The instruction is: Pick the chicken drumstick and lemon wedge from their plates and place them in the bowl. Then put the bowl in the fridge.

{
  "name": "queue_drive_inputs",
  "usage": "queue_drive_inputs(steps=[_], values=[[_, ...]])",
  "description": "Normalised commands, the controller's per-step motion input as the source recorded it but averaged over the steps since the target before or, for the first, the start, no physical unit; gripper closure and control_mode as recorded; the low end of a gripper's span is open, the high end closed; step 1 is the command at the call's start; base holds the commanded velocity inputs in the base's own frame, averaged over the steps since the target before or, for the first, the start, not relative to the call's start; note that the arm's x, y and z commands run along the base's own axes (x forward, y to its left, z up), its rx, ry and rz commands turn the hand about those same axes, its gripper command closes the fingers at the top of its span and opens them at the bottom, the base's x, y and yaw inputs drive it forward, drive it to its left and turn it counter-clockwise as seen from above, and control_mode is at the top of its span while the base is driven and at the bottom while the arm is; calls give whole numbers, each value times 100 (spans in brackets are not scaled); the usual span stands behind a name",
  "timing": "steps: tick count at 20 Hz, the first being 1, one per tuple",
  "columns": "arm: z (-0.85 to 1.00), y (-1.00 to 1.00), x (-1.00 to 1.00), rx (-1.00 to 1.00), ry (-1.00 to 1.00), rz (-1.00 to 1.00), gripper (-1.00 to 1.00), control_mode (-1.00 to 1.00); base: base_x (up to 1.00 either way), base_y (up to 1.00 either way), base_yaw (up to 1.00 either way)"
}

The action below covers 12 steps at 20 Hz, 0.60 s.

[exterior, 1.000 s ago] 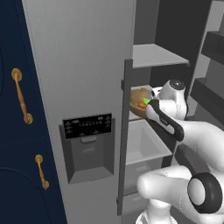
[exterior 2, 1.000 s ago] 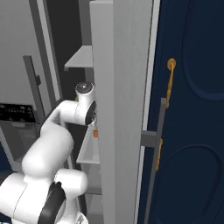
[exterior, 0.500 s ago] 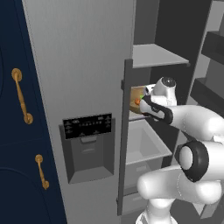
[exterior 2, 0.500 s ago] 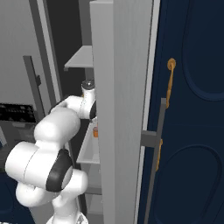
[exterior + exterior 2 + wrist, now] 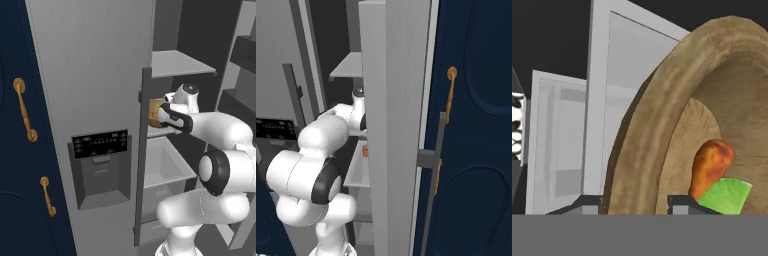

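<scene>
Both foods, the chicken drumstick [image 5: 711, 165] and lemon wedge [image 5: 726, 196], are lying in the bowl [image 5: 662, 130], which is sitting on a fridge [image 5: 95, 75] shelf. The gripper [image 5: 637, 202] is straddling its rim at 3 o'clock, jaws narrow; whether gripping, I cannot tell. Releasing and backing out comes next, I judge.

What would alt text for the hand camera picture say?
A brown wooden bowl looms close, its rim between two dark fingertips. Inside lie an orange-brown chicken drumstick and a green lemon wedge. Grey fridge walls stand behind.
</scene>
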Motion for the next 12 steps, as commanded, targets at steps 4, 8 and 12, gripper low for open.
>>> queue_drive_inputs(steps=[4,8,12], values=[[0,-3,-33,0,-17,0,-100,-100,0,0,0],[14,0,-78,1,-19,-3,-100,-100,0,0,0],[38,1,-100,3,-2,-7,-100,-100,0,0,0]])
